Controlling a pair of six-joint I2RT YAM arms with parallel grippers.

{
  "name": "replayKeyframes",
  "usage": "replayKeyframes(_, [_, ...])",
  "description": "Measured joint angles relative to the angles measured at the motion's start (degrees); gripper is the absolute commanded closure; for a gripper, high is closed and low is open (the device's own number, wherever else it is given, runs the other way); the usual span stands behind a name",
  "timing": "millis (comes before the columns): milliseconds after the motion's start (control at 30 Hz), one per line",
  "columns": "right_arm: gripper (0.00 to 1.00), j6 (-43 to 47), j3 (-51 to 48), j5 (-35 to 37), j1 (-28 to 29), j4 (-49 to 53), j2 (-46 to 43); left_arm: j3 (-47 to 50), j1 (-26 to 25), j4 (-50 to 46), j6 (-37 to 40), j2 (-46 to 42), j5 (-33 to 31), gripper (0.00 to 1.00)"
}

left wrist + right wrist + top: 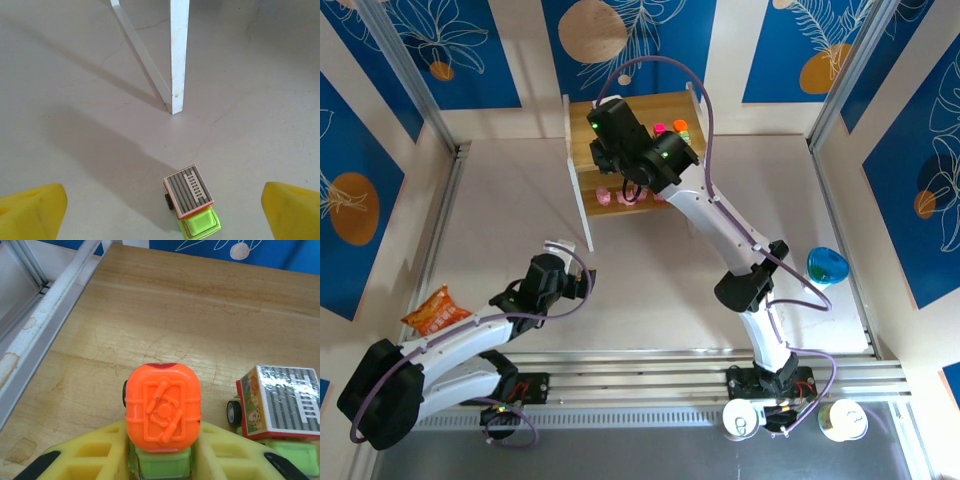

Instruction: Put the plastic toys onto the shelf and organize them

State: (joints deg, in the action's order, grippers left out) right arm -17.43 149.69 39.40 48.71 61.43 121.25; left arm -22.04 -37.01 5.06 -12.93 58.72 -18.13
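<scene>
My right gripper (162,442) is shut on a green truck with an orange top (162,412), just above the shelf's wooden top board (150,305). A second truck with a grey striped top (280,407) stands on the board to its right. In the top view the right gripper (612,125) is over the shelf (582,150), and pink toys (617,196) sit on the lower tier. My left gripper (162,215) is open low over the table, with a grey-topped green truck (192,200) standing between its yellow fingertips (30,210). Ahead of it is the shelf's white leg (179,55).
A blue round cup (827,266) sits on the table to the right of the right arm. An orange snack bag (438,310) lies at the left beside the left arm. Metal rails run along the near edge (650,365) and the side walls.
</scene>
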Motion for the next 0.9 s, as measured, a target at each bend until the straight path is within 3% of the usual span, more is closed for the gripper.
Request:
replayKeyframes(233, [0.68,0.00,0.00,-0.39,-0.26,0.79,0.59,0.00,-0.02,0.00,0.00,0.00,0.00,0.00])
replayKeyframes(633, [0.56,0.44,-0.02,-0.31,-0.31,0.79,0.59,0.00,-0.02,0.00,-0.02,0.00,-0.20,0.00])
replayKeyframes(900, [0.55,1.60,-0.02,0.81,0.17,0.74,0.59,0.00,-0.02,0.00,-0.02,-0.02,-0.46,0.00])
